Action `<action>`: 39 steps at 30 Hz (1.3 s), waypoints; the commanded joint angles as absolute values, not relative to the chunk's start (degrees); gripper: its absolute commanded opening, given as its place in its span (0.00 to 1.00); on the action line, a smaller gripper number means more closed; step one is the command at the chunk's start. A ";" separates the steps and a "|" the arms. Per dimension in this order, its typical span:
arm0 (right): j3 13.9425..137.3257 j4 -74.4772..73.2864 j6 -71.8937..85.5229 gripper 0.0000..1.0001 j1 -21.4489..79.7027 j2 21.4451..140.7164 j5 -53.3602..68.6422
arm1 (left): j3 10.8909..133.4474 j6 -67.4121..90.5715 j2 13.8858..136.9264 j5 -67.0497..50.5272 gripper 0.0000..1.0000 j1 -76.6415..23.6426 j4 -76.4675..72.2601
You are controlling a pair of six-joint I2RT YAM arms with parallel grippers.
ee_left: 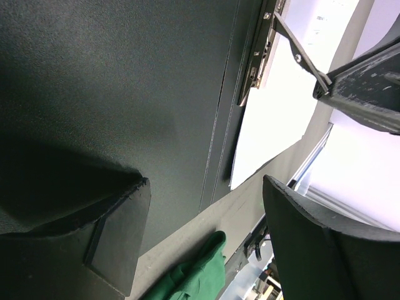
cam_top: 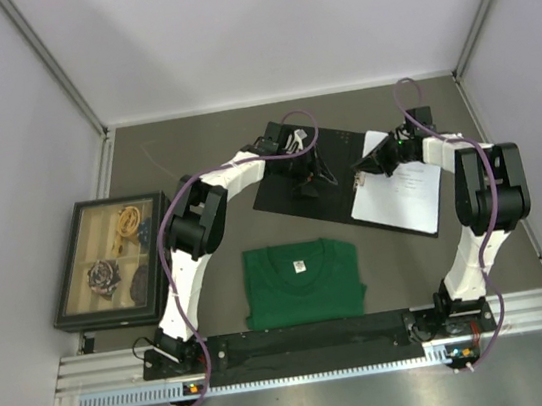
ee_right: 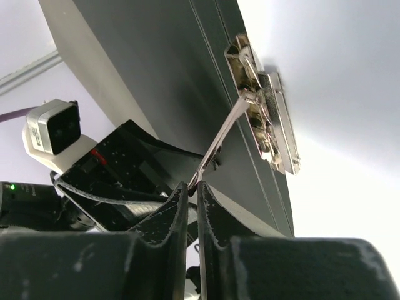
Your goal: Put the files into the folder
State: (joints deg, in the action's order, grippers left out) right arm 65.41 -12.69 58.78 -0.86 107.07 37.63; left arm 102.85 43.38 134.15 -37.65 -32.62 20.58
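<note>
Folder (cam_top: pixel 279 200): lies open on the grey table (cam_top: pixel 192 143), black inner faces up, at 12 o'clock from a folded green shirt (cam_top: pixel 303 284).
Files (cam_top: pixel 402 200): white printed sheets rest on the folder's 3 o'clock half. One long edge runs along the spine, just beside the clip. Whether that edge sits under the clip cannot be told.
Clip (ee_right: pixel 265 119): a metal fitting fixed along the spine, where the black face meets the sheets.
Clip lever (ee_right: pixel 222 134): a thin metal arm, swung up off the clip and tilted away from the paper side.
Right gripper (ee_right: pixel 193 186): reaches in from 3 o'clock above the sheets. Its fingers are pinched together on the free tip of the clip lever.
Left gripper (ee_left: pixel 206 181): hangs over the bare black 9 o'clock half of the folder, fingers spread wide with nothing between them. Whether the tips touch the folder cannot be told.
Picture box (cam_top: pixel 113 261): dark-framed, flat on the table at 9 o'clock, well apart from the folder.
Shirt: lies between the two arm bases at 6 o'clock, near the folder's near edge but apart from it.
</note>
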 commanded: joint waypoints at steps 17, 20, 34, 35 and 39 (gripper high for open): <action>64.42 -24.87 44.65 0.00 -1.85 107.49 23.22 | 98.62 44.03 136.41 -31.91 0.78 -32.78 20.57; 65.47 -27.15 42.81 0.00 -1.85 108.02 20.32 | 98.53 43.95 136.32 -31.64 0.78 -32.70 20.65; 68.99 -34.63 40.43 0.00 2.81 111.09 7.66 | 98.26 42.89 135.97 -30.76 0.78 -32.26 22.24; 69.52 -35.59 40.52 0.00 3.33 111.27 7.12 | 98.17 42.80 135.88 -30.67 0.79 -32.08 22.32; 70.84 -37.97 40.95 0.00 5.53 111.97 3.96 | 97.21 42.01 135.00 -30.32 0.79 -31.99 22.68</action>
State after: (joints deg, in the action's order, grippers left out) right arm 70.63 -30.59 43.57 4.27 108.66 18.98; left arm 100.79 46.00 134.06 -38.02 -32.77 16.45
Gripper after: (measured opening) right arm 0.007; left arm 0.778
